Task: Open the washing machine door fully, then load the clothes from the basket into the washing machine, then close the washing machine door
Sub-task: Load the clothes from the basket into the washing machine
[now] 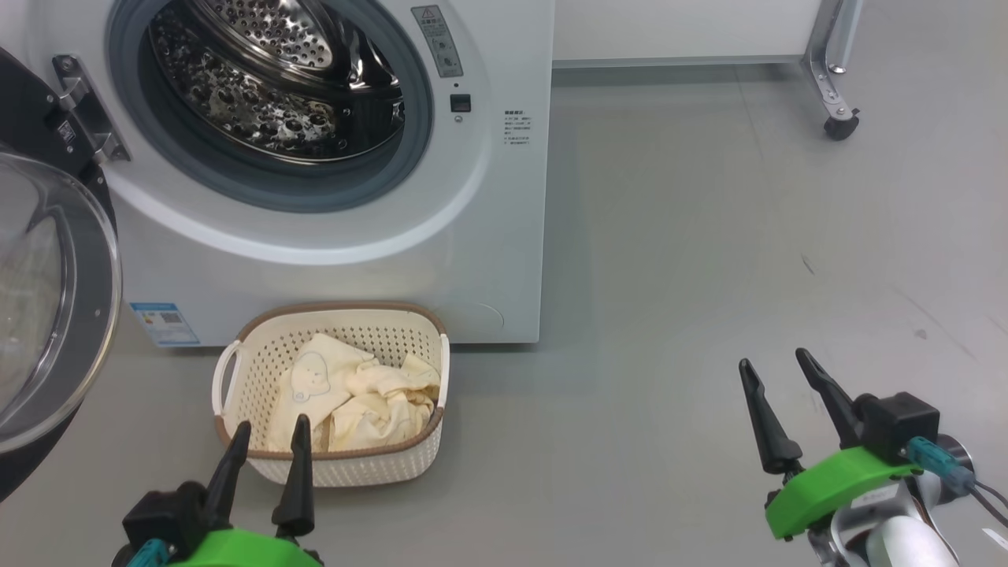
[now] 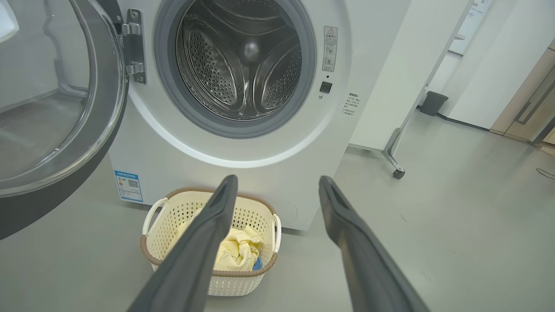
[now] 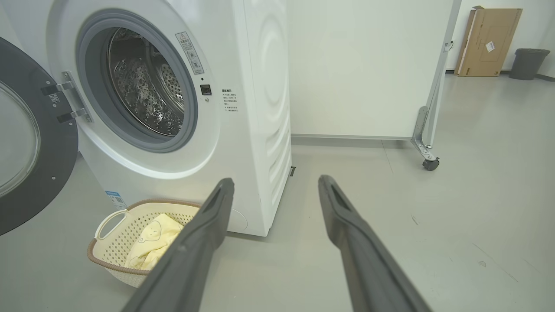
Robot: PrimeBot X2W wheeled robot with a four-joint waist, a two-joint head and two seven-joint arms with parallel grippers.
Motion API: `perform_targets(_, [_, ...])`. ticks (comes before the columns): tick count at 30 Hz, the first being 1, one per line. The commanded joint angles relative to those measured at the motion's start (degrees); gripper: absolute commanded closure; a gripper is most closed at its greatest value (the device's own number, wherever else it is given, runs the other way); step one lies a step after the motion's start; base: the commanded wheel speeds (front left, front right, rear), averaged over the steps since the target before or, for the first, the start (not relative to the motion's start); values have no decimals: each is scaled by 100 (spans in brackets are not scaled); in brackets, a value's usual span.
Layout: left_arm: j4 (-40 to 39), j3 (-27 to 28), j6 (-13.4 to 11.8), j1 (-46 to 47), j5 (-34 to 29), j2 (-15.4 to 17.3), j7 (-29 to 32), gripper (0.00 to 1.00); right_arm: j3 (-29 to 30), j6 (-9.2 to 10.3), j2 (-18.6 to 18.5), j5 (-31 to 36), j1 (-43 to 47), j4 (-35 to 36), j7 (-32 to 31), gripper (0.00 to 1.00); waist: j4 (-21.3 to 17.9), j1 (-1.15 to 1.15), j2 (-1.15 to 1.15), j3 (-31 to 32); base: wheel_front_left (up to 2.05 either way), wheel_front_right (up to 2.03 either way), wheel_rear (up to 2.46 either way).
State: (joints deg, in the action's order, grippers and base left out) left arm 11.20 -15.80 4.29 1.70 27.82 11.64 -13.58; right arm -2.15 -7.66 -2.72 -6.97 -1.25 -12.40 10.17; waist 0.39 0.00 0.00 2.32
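As the washing machine door [image 1: 39,299] looks open, we load.
Left gripper [image 1: 272,423], near the basket [image 1: 339,305], and right gripper [image 1: 773,358] spread empty; grasp clothes [image 1: 354,394] next.

All three views are bright and evenly lit by soft white indoor light that seems to fall from above. The grey floor [image 1: 709,276] carries a dull sheen and only faint, soft-edged shadows along the foot of the washing machine [image 1: 488,236] and around the basket [image 1: 346,465]. Small hard glints speckle the steel drum [image 1: 276,87], and the door glass [image 1: 39,315] holds pale reflections. The head view is sharp throughout. Both wrist views bend straight lines near their edges, so the machine leans. Close to the lens, the fingers [image 2: 195,260] of the left pincer [image 2: 277,180] and of the right pincer [image 3: 275,180] look slightly soft.
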Motion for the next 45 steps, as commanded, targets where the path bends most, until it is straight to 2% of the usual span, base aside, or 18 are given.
perform_targets(1, [-200,237,-14,176,-8,105,-31,0,-120,17,-16,28,-229,169,63,0,2,0,0,-1,103,-103,0])
perform_targets(9, [-220,226,-79,171,-46,158,-35,0,-120,17,-16,20,-220,141,75,0,21,0,0,-6,165,-165,0])
perform_targets(13, [-215,264,-248,186,-174,150,-65,0,-93,17,-16,40,-210,115,78,0,40,0,0,-4,198,-198,0])
perform_targets(19, [-191,211,-204,181,-209,154,-87,0,-106,17,-16,41,-224,122,65,0,57,0,0,-12,132,-132,0])
perform_targets(45, [-2,84,-147,274,-293,185,-130,0,-156,17,-16,38,-238,126,59,0,98,0,0,-121,8,-8,0])
